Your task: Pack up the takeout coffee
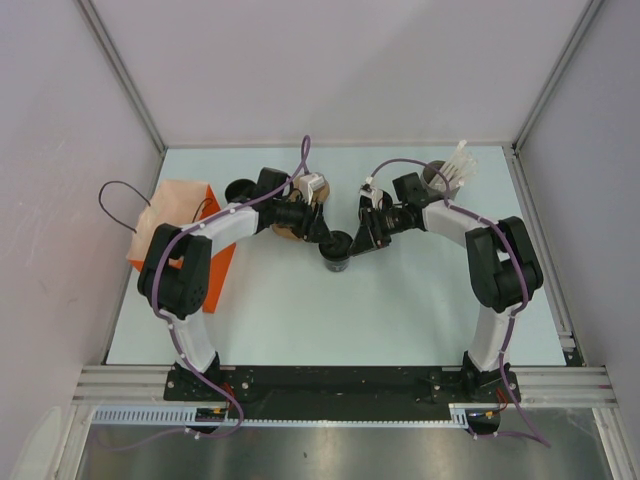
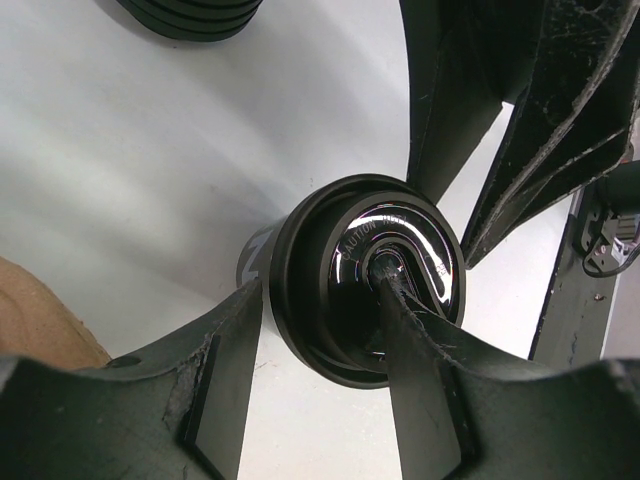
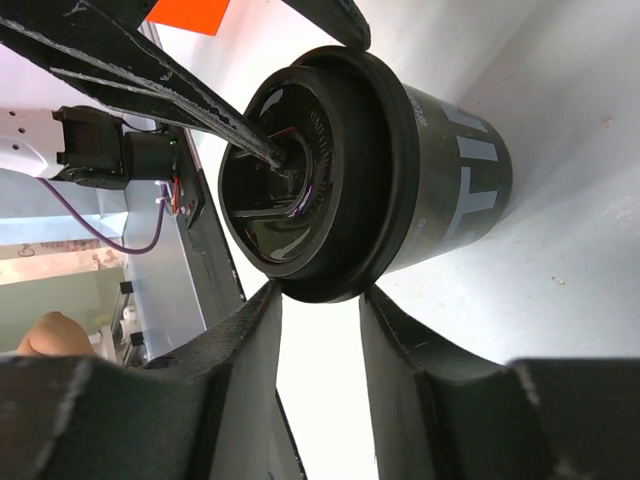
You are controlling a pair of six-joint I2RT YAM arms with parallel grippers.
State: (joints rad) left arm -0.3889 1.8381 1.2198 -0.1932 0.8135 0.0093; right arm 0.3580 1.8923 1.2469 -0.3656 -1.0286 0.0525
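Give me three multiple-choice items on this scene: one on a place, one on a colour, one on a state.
1. Where does the orange paper bag lie on the table?
A) at its left edge
B) at its right edge
C) in the middle, between the arms

2. What colour is the lid of the takeout coffee?
A) white
B) orange
C) black

3. How is that lid?
A) off, lying beside the cup
B) fitted on the cup
C) crushed flat

Answers:
1 A, the top view shows the bag against the left edge.
2 C, both wrist views show it glossy black.
3 B, its rim wraps the cup's mouth in the right wrist view.
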